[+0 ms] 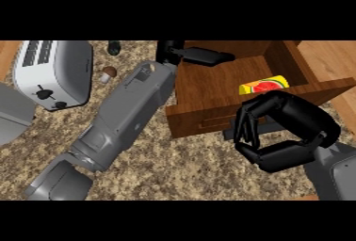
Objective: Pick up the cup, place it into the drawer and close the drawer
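R hand [288, 134] hangs w/ fingers curled, clenched on nothing, just near of the open wooden drawer [208, 96]; the cup [264, 86] lies inside the drawer at its right. L hand [198, 55] reaches over the drawer's far-left corner, fingers straight & relaxed; toaster [54, 70] far left.

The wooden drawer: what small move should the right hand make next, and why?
Probably push the brown wooden drawer's front inward. The yellow cup with a watermelon picture already sits inside the open drawer, and the black right hand is at the front with curled fingers, holding nothing.
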You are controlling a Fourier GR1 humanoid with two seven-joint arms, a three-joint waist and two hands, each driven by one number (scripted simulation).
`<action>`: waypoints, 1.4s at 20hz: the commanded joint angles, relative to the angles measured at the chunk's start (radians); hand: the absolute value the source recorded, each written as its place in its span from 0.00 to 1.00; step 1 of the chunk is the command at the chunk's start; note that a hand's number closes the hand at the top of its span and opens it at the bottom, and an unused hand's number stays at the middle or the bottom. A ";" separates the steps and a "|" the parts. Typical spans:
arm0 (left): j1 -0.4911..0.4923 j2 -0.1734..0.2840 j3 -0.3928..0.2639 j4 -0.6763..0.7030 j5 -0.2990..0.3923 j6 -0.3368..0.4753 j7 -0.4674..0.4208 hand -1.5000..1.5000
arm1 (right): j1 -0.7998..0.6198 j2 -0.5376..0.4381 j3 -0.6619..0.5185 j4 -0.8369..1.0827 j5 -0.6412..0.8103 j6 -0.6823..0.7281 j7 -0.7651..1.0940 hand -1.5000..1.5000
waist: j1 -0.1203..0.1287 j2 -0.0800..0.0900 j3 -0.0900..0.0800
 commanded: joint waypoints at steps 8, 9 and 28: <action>0.021 0.000 0.030 0.022 0.077 -0.011 -0.071 0.00 | 0.113 -0.098 0.132 0.024 0.479 -0.066 -0.060 0.00 | 0.128 -0.021 0.002; 0.045 0.000 0.043 0.012 0.086 -0.028 -0.105 0.00 | 0.134 -0.087 0.147 0.062 0.522 -0.096 -0.088 0.00 | 0.137 -0.021 0.002; 0.312 0.121 0.031 -0.241 0.094 -0.146 -0.074 0.00 | -0.300 0.004 0.065 1.090 0.759 -0.388 -0.550 1.00 | 0.276 -0.019 0.005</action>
